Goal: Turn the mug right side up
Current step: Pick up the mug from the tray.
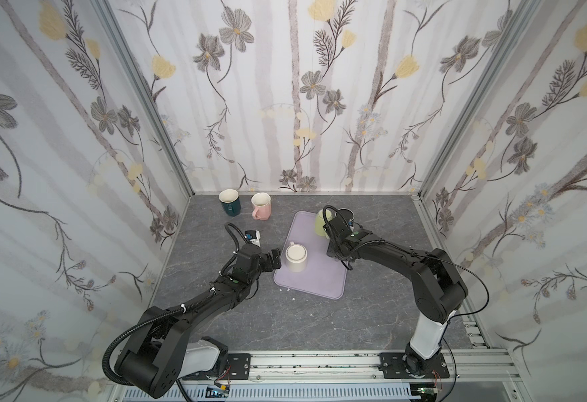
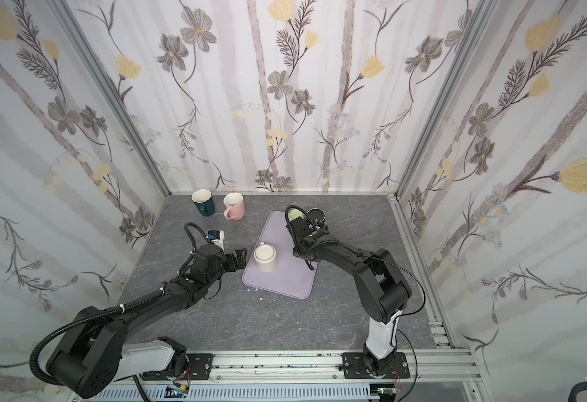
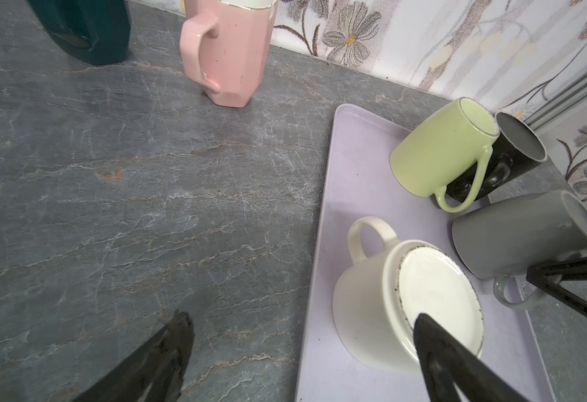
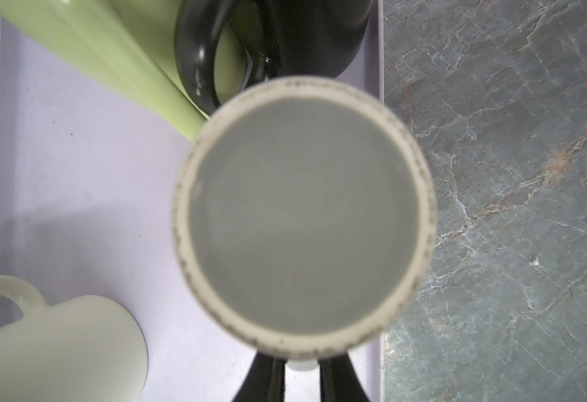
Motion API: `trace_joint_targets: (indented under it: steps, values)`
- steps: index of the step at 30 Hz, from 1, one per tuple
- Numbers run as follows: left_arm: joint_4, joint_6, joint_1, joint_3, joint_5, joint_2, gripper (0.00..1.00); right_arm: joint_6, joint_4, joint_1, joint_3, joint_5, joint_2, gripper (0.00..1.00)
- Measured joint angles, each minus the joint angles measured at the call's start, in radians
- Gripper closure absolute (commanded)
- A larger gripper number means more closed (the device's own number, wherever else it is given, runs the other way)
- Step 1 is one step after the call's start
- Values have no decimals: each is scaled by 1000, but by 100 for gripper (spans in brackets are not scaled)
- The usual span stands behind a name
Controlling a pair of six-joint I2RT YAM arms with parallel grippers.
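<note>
While your right gripper (image 4: 300,363) pinches the handle of the upside-down grey ceramic mug (image 4: 302,215), your left gripper (image 1: 275,259) gapes wide. It hovers beside an inverted cream ceramic mug (image 1: 296,257).

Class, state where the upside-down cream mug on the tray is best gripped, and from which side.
Probably the cream mug's handle, from the open left gripper's side: it juts free toward the back-left over bare tray, and the body looks wide.

grey mug (image 3: 514,233), lavender tray (image 1: 314,282), marbled grey table (image 1: 250,313)
</note>
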Motion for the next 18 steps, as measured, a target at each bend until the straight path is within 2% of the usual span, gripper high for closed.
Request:
trace_joint_targets:
  steps: [5,18]
  values:
    - [0,0,0,0,0,0,0,0,19,5,-47,-35,-42,99]
    - [0,0,0,0,0,0,0,35,79,56,-159,-116,-161,100]
